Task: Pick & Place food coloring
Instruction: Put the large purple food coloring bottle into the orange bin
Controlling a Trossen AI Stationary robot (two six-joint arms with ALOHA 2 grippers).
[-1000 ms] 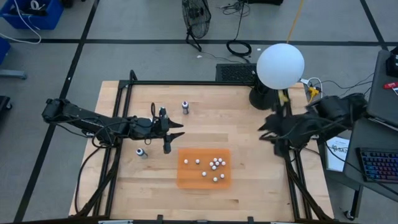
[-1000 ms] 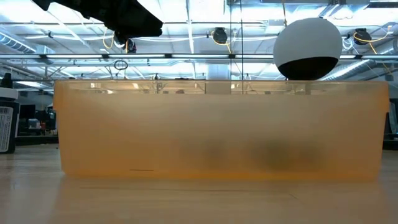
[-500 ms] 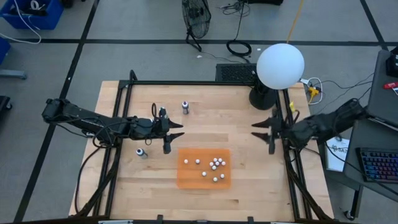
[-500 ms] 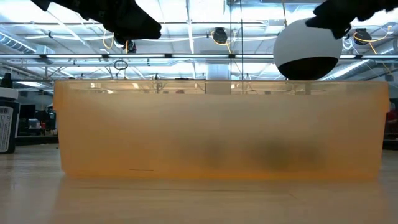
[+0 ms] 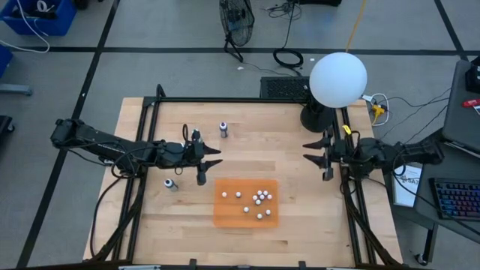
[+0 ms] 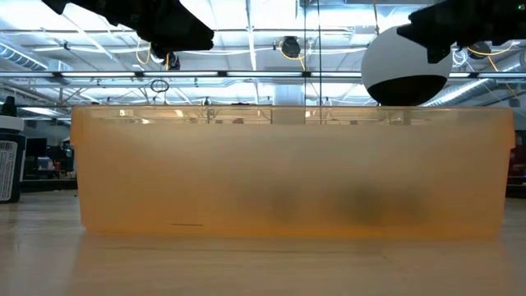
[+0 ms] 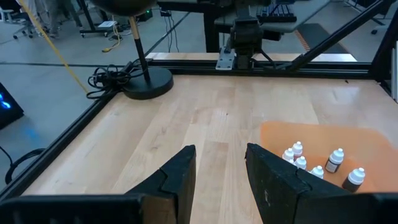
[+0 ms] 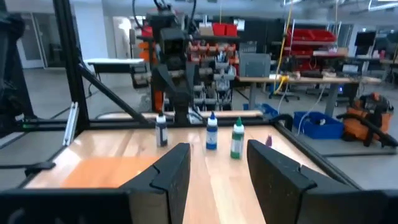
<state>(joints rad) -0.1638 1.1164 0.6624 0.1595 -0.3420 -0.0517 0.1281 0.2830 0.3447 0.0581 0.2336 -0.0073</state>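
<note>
The right gripper [image 5: 316, 155] has swung in over the table, fingers spread and empty, now facing the bottles [image 8: 212, 131]; the left gripper [image 5: 211, 160] hovers open.

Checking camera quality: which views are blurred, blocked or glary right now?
Low view: orange tray fills the frame, out of focus, ceiling lights glaring above. Right wrist view: soft overall, bottles still legible. High and left wrist views: sharp, evenly lit.

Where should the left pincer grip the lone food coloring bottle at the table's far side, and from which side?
Probably its body below the cap, coming down from above: the food coloring bottle stands upright and alone, so the open left pincer can straddle it.
</note>
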